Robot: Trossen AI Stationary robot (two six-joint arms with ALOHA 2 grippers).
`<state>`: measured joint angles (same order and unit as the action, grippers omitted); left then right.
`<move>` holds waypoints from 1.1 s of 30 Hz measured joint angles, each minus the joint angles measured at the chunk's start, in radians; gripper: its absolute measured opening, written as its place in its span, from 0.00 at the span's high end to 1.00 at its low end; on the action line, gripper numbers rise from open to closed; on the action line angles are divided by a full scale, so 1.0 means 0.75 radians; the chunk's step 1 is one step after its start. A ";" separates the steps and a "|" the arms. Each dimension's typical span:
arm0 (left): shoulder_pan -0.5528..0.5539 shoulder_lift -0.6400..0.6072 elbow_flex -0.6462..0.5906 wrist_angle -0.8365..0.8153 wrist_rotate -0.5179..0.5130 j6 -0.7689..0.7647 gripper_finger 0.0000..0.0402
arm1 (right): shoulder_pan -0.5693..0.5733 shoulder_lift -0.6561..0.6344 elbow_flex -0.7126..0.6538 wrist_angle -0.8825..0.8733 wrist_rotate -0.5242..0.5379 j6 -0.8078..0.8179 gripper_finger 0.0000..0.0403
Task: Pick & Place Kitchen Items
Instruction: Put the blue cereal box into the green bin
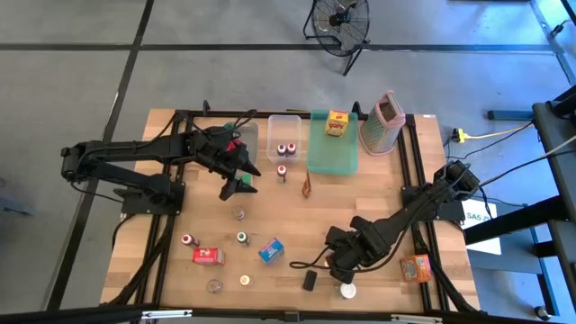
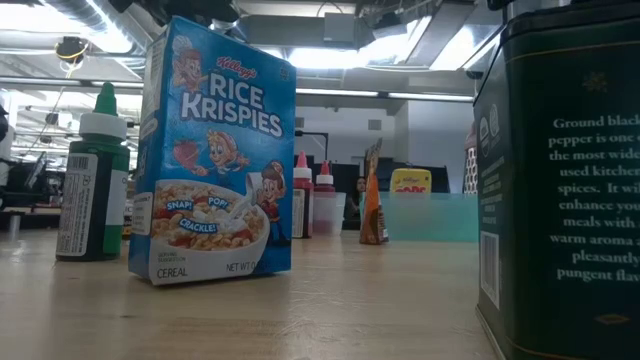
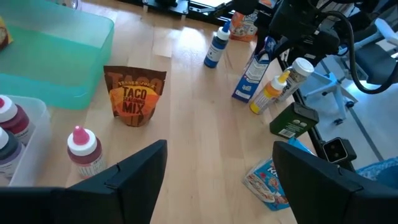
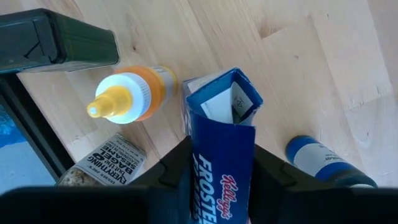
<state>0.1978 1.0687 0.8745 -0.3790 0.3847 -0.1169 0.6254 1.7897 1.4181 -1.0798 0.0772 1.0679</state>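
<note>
My left gripper point(image 1: 245, 176) hangs released over the counter point(image 1: 360, 202), the right has a cereal box

Left fingers point(image 3: 134, 174) spread wide to the left of the Taco Mix pouch point(image 3: 133, 95); right gripper point(image 4: 217, 165) near the front edge clamps the blue Frosted box point(image 4: 222, 149), orange bottle point(image 4: 132, 94) standing just beside it

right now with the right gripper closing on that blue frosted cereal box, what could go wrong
1. The right gripper pinches the small blue cardboard Frosted cereal box, whose top flap is open; the thin card could crumple or slip.
2. The yellow-capped orange bottle and the blue-capped bottle stand close beside the box; lifting or swinging it could knock them rolling.
3. The dark green tin stands close by and could be bumped.
</note>
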 joint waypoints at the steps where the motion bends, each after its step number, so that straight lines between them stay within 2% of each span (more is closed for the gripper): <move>1: 0.000 0.000 0.000 0.001 0.000 0.000 0.29 | 0.000 0.000 0.000 -0.001 -0.002 0.000 0.73; 7: 0.000 -0.001 0.000 0.001 -0.001 0.000 0.28 | 0.000 -0.025 -0.001 -0.052 -0.007 0.022 0.73; 18: 0.000 -0.001 0.000 0.000 -0.001 0.000 0.28 | -0.044 -0.178 0.024 -0.120 -0.001 -0.026 0.73; 23: 0.000 -0.001 0.000 -0.008 -0.001 -0.001 0.29 | -0.105 -0.190 0.207 -0.342 0.060 -0.177 0.73; 29: 0.000 -0.001 0.000 -0.040 -0.001 -0.040 0.29 | -0.250 -0.190 0.474 -0.613 0.189 -0.437 0.73; 33: 0.000 -0.001 0.000 -0.040 -0.001 -0.104 0.29 | -0.383 -0.194 0.575 -0.652 0.221 -0.676 0.73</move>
<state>0.1980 1.0679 0.8745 -0.4093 0.3843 -0.1947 0.3384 1.6443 1.8497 -1.5685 0.2432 0.5612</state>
